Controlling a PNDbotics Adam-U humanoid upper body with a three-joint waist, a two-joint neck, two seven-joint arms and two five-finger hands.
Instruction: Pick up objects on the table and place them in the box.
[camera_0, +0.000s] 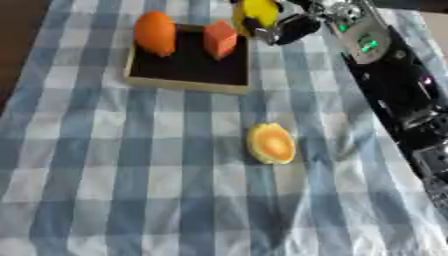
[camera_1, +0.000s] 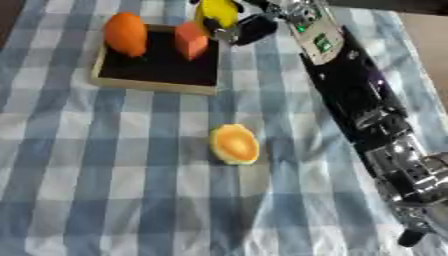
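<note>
My right arm (camera_1: 359, 100) comes in from the right side and reaches to the far end of the counter (camera_0: 175, 200), which is covered by a blue and white checked cloth. The right eye view shows more of that arm, down to the silver joints near the lower right corner; the left eye view cuts most of those off, and both show green lights on the forearm.

My right hand (camera_0: 284, 27) sits at the top of both views, just beyond the far right corner of the box (camera_0: 188, 82). Its fingers are curled round a yellow object (camera_0: 256, 12), which is held at the box's far edge, partly cut by the top of the frame. I cannot tell whether the yellow object touches the box.

Inside the box, on its dark floor, are 2 things: an orange fruit (camera_0: 155, 32) at the far left and an orange-red block (camera_0: 220, 39) beside it to the right, apart from it.

On the cloth, well nearer to me than the box, lies a half orange (camera_0: 271, 144), cut face showing.
</note>
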